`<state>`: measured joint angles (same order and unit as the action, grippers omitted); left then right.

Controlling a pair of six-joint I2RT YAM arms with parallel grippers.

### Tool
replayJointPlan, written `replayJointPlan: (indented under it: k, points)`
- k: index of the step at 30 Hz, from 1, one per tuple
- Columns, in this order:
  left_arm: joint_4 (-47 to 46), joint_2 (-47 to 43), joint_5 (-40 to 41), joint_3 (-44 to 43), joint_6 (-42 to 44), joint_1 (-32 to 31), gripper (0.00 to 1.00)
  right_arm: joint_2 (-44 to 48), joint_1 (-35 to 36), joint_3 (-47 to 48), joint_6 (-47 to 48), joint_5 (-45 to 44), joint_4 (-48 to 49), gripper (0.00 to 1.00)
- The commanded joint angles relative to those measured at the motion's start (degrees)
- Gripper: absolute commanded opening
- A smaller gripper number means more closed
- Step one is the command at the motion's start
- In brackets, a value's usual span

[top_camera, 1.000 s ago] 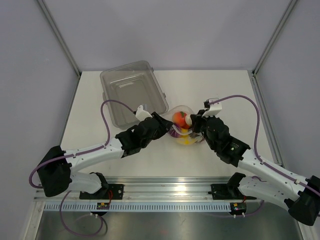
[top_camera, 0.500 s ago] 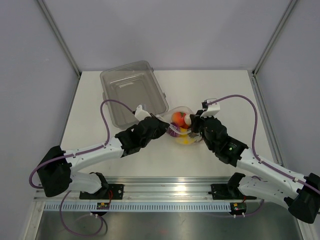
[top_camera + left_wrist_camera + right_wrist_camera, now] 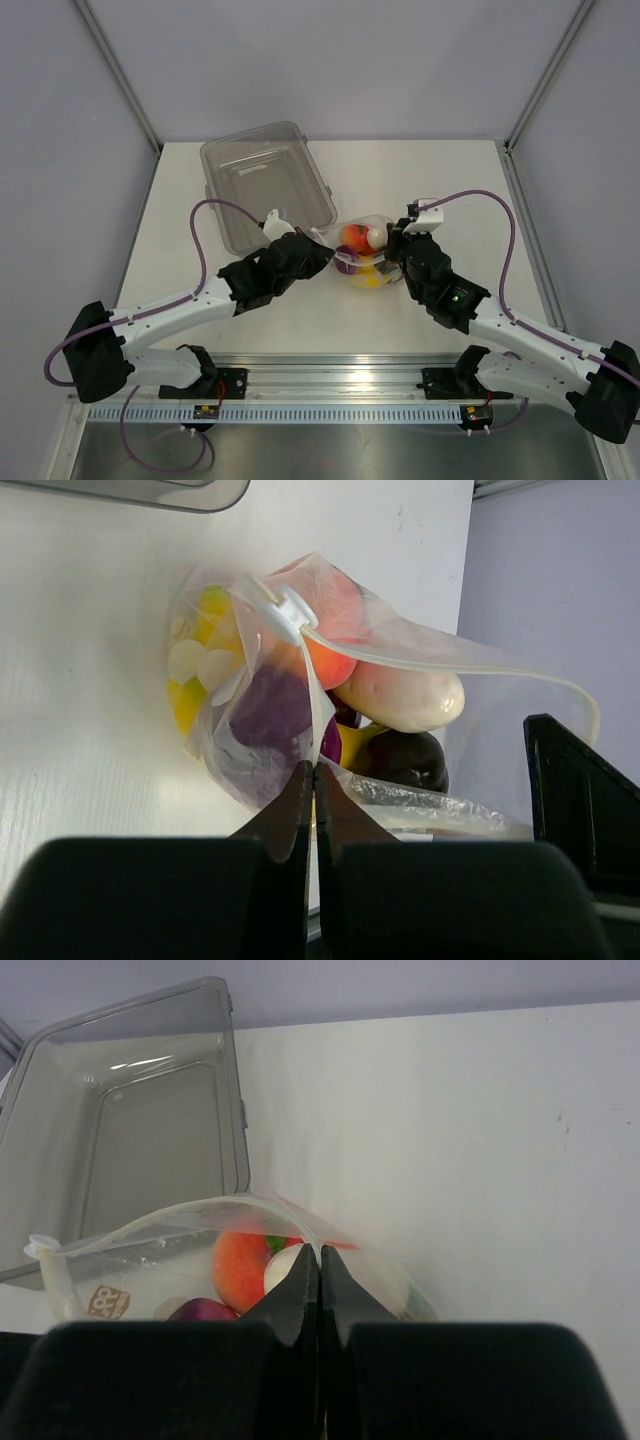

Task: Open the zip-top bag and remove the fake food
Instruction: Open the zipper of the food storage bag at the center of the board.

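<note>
The left gripper [image 3: 313, 772] is closed tight, pinching one side of the rim of the bag [image 3: 262, 730]. The right gripper [image 3: 319, 1254] is closed too, nipping the opposite side of the rim. The bag rests on the surface [image 3: 430, 180] between the two grippers, with the food [image 3: 398, 696] bunched inside just ahead of both. The tub [image 3: 262, 180] lies beyond the left gripper.
</note>
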<state>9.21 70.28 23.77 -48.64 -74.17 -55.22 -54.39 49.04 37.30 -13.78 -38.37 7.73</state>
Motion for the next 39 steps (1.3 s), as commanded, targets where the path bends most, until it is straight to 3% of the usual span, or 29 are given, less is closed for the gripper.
replayJointPlan:
  k: [1, 15, 22, 27, 29, 39]
  points:
    - [0.37, -3.22, -1.71, -1.63, -0.27, 0.2, 0.0, -1.06, 0.45, -0.38, 2.09, -5.57, 5.63, 0.0]
    - [0.89, -10.08, -5.05, -0.57, 1.92, 0.2, 0.0, 2.44, 0.45, -3.46, 3.67, -13.4, 11.16, 0.0]
    - [-1.91, -2.45, -5.57, -4.78, 4.82, 1.69, 0.0, 0.08, 0.45, -3.03, 9.1, -16.38, 18.01, 0.0]
    - [0.98, 9.86, -9.89, -18.82, 8.6, 4.33, 0.0, -6.67, -0.08, 0.4, 16.67, -26.91, 25.04, 0.0]
    - [-0.67, 13.37, -8.92, -21.65, 9.48, 4.68, 0.0, -7.74, -1.48, 1.63, 20.8, -26.85, 27.68, 0.0]
    - [-12.99, 19.19, -17.61, -15.53, 8.87, 10.04, 0.0, -2.48, -3.86, 3.22, 23.28, -21.48, 25.24, 0.0]
